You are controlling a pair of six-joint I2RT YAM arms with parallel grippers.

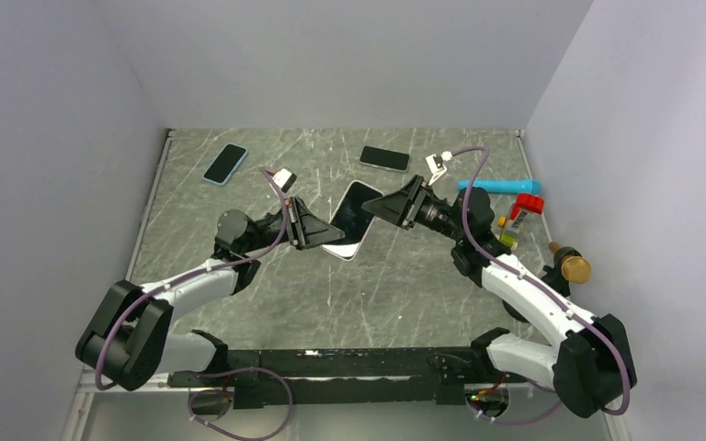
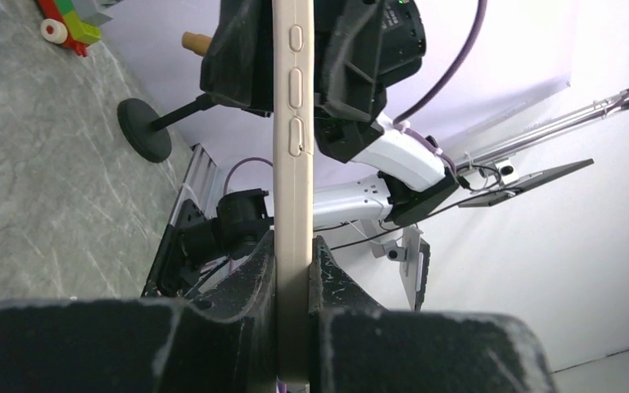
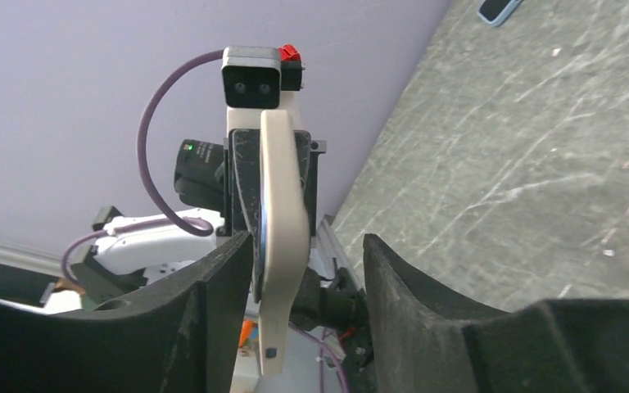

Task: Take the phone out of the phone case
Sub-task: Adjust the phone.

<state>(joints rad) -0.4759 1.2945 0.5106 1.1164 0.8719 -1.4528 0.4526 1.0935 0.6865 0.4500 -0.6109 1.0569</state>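
The phone in its beige case [image 1: 354,219] is held tilted above the table between both arms. My left gripper [image 1: 317,231] is shut on the case's lower end; in the left wrist view the case edge [image 2: 293,155] with its side buttons runs straight up from my pinching jaws [image 2: 293,270]. My right gripper [image 1: 383,206] is at the case's upper end. In the right wrist view its jaws [image 3: 307,246] stand open around the case [image 3: 285,205], the left finger [image 3: 221,278] close to the dark phone face and the right finger apart from it.
A phone in a blue case [image 1: 225,163] lies at the back left and a black phone [image 1: 385,158] at the back centre. A blue cylinder [image 1: 501,186], coloured toy pieces [image 1: 522,209] and a brass-topped stand [image 1: 571,265] sit at the right.
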